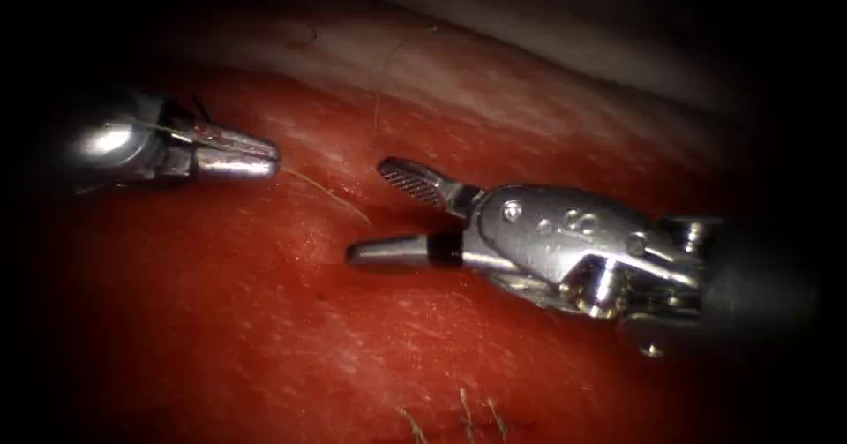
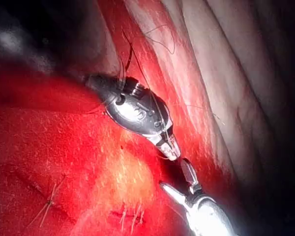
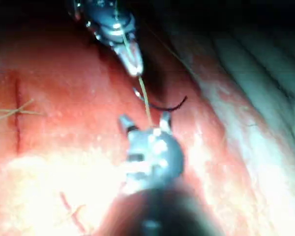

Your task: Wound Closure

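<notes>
At the left of the endoscope view, the left arm's small silver two-jawed tool point(image 1: 256, 154) lies low over the wet red pork-belly tissue point(image 1: 221, 320), its jaws pressed together and pointing toward the other tool. A fine pale yellow thread point(image 1: 322, 190) runs from its tip down and across the tissue toward the right tool, and more thread lies over the tool's body; whether the closed jaws truly pinch the strand is hard to make out here. In the right wrist view the same yellow thread point(image 3: 144, 101) leaves the left tool's tip point(image 3: 132, 61) and runs straight to the right tool. Just beyond that tip, between the two tools, a thin dark curved needle point(image 3: 160, 104) arcs over the tissue — one end seems to meet the surface, though how deep it sits cannot be told, and neither tool grips it. To the right, the right arm's larger silver tool point(image 1: 379, 210) has its jaws spread wide, the ridged upper one lifted clear of the lower, with nothing between them. Short cut thread ends point(image 1: 463, 413) stand below it, partly cut off by the frame edge
</notes>
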You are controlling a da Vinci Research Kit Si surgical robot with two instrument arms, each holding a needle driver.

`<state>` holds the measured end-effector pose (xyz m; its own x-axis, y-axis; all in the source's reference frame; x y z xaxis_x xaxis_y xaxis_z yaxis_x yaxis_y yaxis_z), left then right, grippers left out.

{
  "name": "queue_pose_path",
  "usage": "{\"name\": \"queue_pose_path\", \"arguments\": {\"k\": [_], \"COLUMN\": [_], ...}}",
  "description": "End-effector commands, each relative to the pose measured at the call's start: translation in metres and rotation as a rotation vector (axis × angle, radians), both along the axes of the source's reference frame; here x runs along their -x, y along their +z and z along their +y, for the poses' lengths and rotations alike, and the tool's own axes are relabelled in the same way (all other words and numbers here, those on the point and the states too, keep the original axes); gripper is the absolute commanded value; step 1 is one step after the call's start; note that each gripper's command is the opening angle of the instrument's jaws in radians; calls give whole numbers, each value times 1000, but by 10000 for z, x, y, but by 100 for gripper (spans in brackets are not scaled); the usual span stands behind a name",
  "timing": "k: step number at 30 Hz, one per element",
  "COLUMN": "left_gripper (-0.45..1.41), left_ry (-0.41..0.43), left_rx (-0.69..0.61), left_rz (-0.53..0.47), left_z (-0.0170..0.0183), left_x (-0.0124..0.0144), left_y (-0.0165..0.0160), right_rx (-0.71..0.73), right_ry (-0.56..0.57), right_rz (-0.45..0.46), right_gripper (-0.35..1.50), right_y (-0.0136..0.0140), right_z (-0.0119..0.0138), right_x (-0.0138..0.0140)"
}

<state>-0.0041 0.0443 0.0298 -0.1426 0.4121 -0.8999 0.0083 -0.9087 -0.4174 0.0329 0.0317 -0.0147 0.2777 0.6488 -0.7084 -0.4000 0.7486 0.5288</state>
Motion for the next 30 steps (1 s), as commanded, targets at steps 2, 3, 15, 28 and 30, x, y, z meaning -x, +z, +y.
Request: {"name": "queue_pose_path", "arguments": {"k": [2,3,15,28,30], "left_gripper": [-35,-35,-35,-35,-35], "left_ry": [7,9,18,35,37], "left_rx": [0,1,5,11,10], "left_rz": [-3,-5,-1,21,19], "left_z": [-7,-9,-15,-21,-21], "left_x": [11,16,34,45,46], "left_y": [7,7,10,16,15], "right_rx": [9,30,99,145,147], "right_ry": [-1,-7,-58,-88,-110], "right_rz": [-2,-12,-116,-132,-144], "right_gripper": [103,101,44,-35,-35], "right_y": [3,3,2,-1,-1], "right_z": [4,5,10,9,7], "right_x": [-15,-16,-20,-23,-23]}}
